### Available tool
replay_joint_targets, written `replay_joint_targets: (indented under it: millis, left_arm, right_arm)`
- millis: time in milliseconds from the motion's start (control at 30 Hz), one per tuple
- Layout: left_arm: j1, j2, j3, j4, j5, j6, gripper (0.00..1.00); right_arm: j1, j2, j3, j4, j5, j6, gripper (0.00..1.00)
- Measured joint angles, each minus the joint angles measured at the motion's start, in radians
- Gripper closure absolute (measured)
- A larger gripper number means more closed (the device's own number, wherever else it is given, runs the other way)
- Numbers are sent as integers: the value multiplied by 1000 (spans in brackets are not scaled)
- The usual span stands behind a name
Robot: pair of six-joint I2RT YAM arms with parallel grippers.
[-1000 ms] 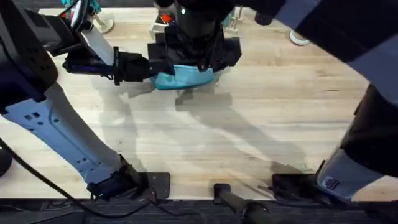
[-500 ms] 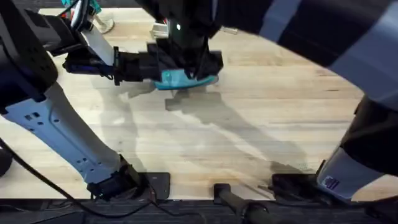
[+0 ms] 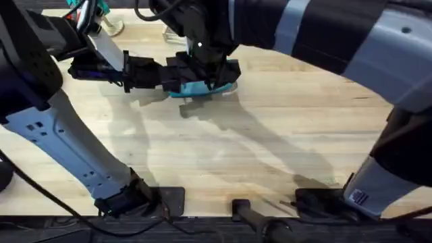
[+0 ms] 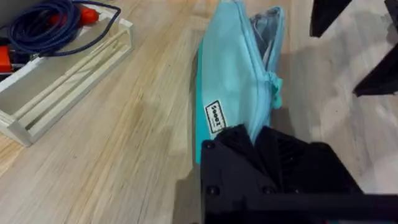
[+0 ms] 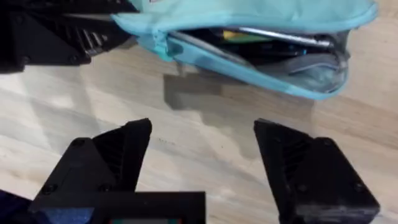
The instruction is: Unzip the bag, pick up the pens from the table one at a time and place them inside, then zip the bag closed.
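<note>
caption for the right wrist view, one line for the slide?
Open right gripper hovers before the unzipped teal bag, pens visible inside, while the left gripper holds the bag's end.

1. Right gripper (image 3: 202, 73) is shifting left over the far part of the table (image 3: 283, 135), then settling above the bag (image 3: 202, 86).
2. Right arm is swinging lower into the overhead view, covering more of the far-right tabletop.
3. Bag is showing less, now mostly hidden beneath the gripper.

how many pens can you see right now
2 at least, both inside the open bag: a silvery grey pen and a yellow one behind it. Others may be hidden deeper inside.
</note>
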Motion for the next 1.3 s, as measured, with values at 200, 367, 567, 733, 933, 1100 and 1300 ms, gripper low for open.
replay_joint_targets:
  millis: [200, 367, 567, 733, 933, 1100, 1300]
  left_arm:
    - [0, 0, 0, 0, 0, 0, 959]
    - [0, 0, 0, 0, 0, 0, 959]
    - [0, 0, 0, 0, 0, 0, 959]
    - [0, 0, 0, 0, 0, 0, 959]
    - [0, 0, 0, 0, 0, 0, 959]
    - [0, 0, 0, 1, 0, 0, 959]
    - [0, 0, 0, 1, 0, 0, 959]
  right_arm:
    - [1, 0, 0, 61, 24, -9, 6]
    - [1, 14, -1, 106, 36, -11, 7]
    - [1, 27, -3, 119, 69, 19, 11]
    - [20, 27, -3, 138, 133, 46, 15]
    - [73, 27, -3, 171, 236, 84, 6]
    - [93, 30, -3, 173, 271, 144, 6]
    - [93, 78, -3, 211, 288, 204, 32]
